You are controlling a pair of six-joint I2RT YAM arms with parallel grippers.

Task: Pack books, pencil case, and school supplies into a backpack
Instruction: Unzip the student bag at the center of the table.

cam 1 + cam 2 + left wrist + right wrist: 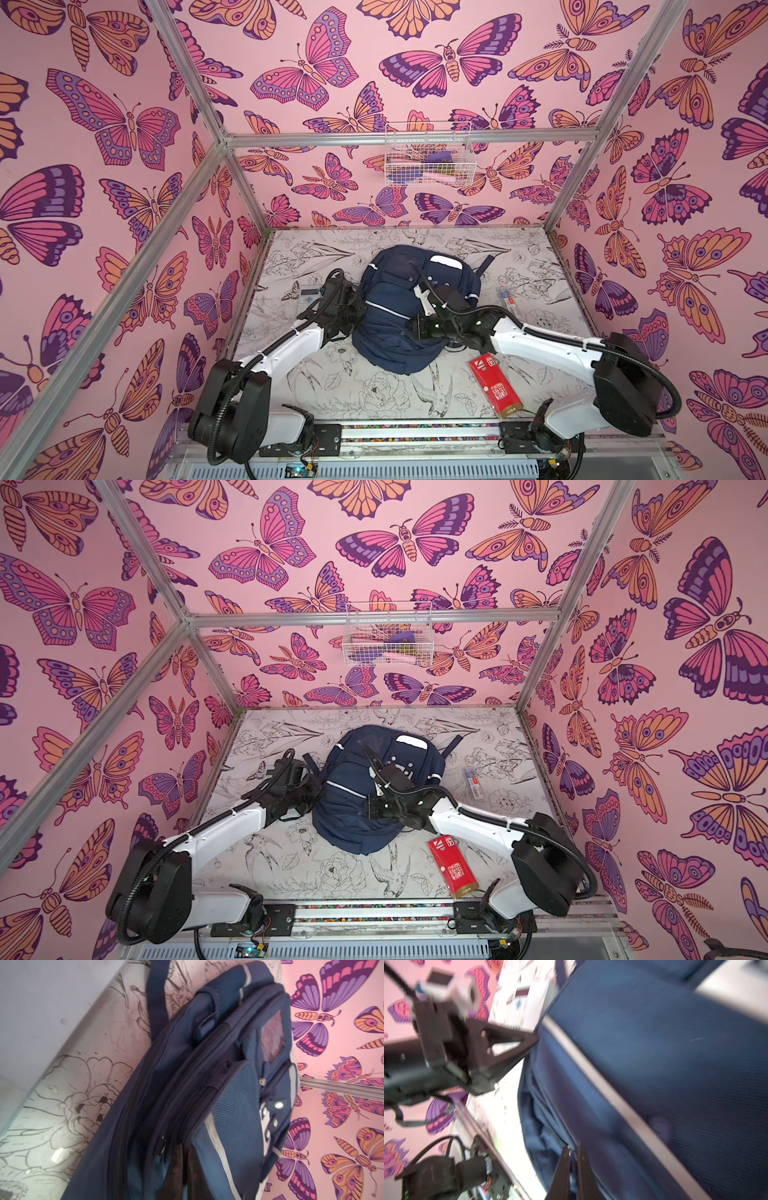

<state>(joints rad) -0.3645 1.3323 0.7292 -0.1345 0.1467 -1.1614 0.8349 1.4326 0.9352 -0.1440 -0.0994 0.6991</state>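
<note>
between left pincer and right pincer, backpack

The backpack is navy blue with pale grey-white stripes and a white patch. The walls are pink with butterflies in purple, orange and magenta. The table is white with black line drawings of flowers and birds. The box is red with a gold end. The calculator is pale blue-grey.

Open table before backpack; red box rightward.
</note>
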